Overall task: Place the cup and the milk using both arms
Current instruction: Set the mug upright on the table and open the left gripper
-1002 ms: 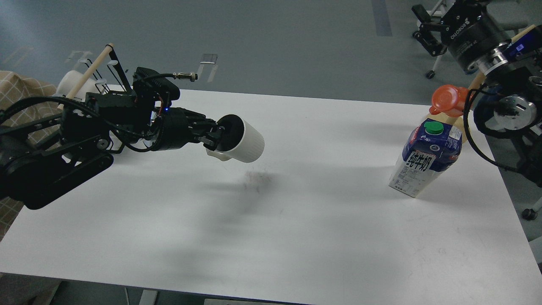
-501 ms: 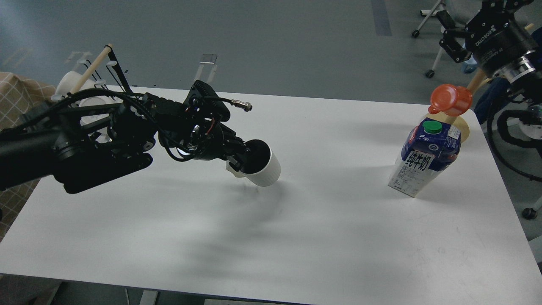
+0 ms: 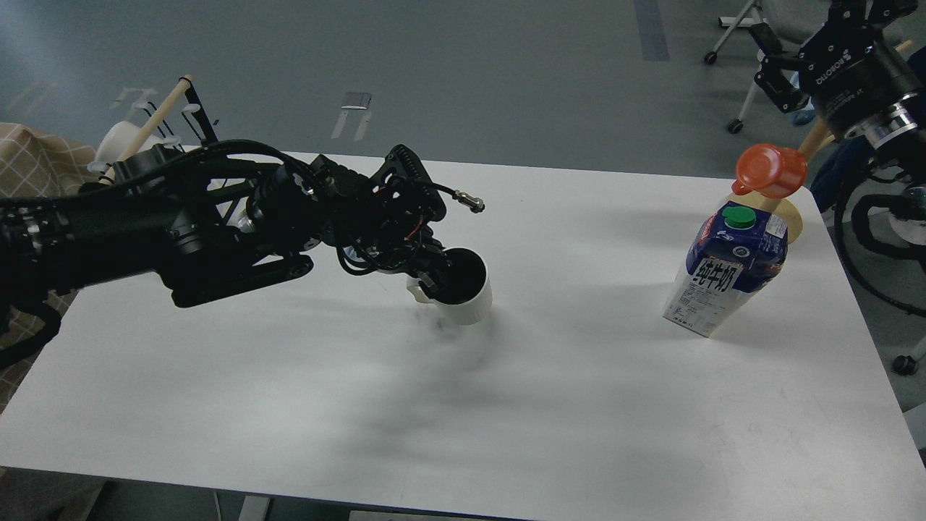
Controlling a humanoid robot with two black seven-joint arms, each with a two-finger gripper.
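At bench centre: the cup (image 3: 464,291) now sits nearly upright with its base at or just off the white surface, where a second ago it hung tipped on its side, well up and further left.
Left hand: the left hand (image 3: 432,276) is pinching the cup at its near rim, one finger dipping into the dark interior (the other is lost against the black wrist).
Meaning for the task: I judge the cup's placing to be all but done; what remains is letting go and backing the arm out without dragging the handle.
Milk: the milk (image 3: 725,280) stands on the right part of the bench, leaning slightly, green cap up, unmoved across the three moments, well apart from the cup.
Right hand: the right hand (image 3: 854,14) is still up near the top right corner and holds nothing; it is cut by the edge, so I cannot tell whether its fingers are spread or pressed together.
Milk's share: it looks already set down, or not yet taken up (these pictures do not settle which).
Bench: the bench (image 3: 506,405) is plain matt white, bare in the foreground, with soft arm shadows under the cup.
Behind the milk: an orange mug (image 3: 771,171) hangs on a wooden peg.
Far left corner: a mug rack (image 3: 155,123) with white mugs.
Room: grey floor (image 3: 434,65), chair castors at top right.
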